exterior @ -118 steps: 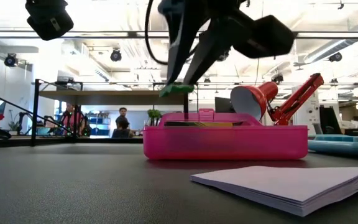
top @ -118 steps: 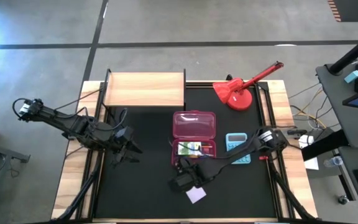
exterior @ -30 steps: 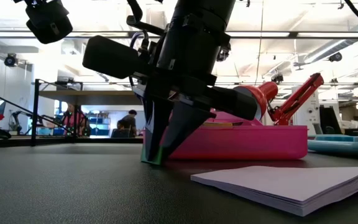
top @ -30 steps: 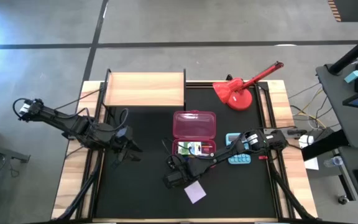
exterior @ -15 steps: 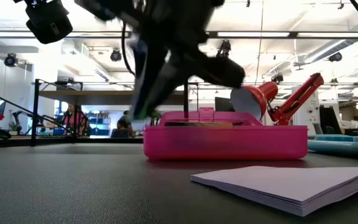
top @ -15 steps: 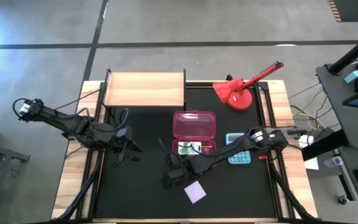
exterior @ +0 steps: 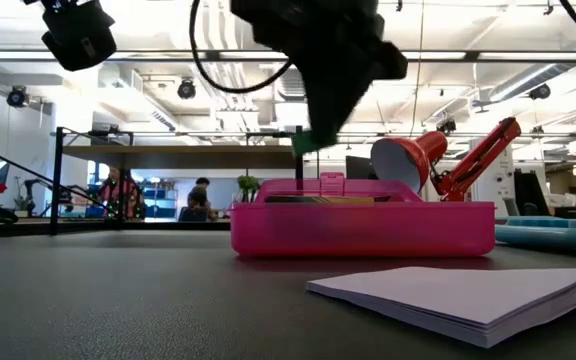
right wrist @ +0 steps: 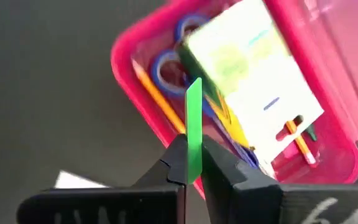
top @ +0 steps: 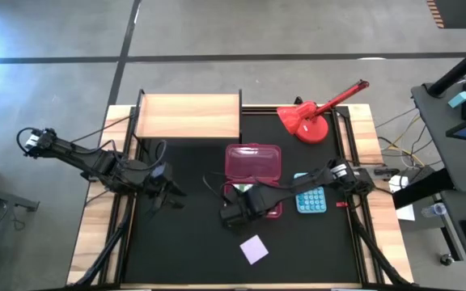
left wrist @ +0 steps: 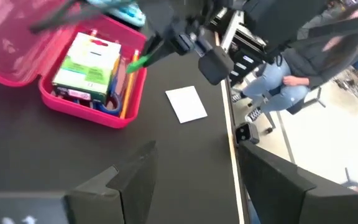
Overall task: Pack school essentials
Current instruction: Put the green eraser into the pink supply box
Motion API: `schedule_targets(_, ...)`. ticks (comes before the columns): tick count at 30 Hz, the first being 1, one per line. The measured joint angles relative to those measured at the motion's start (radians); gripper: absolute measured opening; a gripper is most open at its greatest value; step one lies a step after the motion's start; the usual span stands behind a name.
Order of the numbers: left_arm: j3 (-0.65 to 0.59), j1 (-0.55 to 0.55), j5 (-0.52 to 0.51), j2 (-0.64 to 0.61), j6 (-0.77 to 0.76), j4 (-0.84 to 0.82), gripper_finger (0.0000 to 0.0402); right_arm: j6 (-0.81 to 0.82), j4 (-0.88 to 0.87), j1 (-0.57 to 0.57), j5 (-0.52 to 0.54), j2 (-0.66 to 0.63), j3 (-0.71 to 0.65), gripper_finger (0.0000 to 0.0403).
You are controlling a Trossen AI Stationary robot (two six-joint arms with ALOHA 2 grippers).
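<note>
While the left gripper (top: pixel 171 196) waits with fingers apart over the table's (top: pixel 184 242) left side, the right gripper (top: pixel 231 212) hangs at the open pink pencil case (top: pixel 253 164), fingers clamped on a green eraser (right wrist: pixel 193 127).

At the upper right of my table stands a red desk lamp (top: pixel 310 120); a light-blue calculator (top: pixel 311 198) lies below it; a wooden shelf (top: pixel 188 116) sits upper left.

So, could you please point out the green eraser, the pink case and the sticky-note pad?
green eraser (right wrist: pixel 193 127): right wrist view, middle of its thin edge.
pink case (exterior: pixel 363 230): low view, front wall.
sticky-note pad (top: pixel 254 249): high view, centre of top sheet.
</note>
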Motion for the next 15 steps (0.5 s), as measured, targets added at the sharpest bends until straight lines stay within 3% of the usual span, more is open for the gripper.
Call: schedule_targets(15, 0.000, 0.000, -0.059, 0.003, -0.079, 0.007, 0.0208, -0.356, 0.067, -0.071, -0.133, 0.001, -0.112, 0.0015)
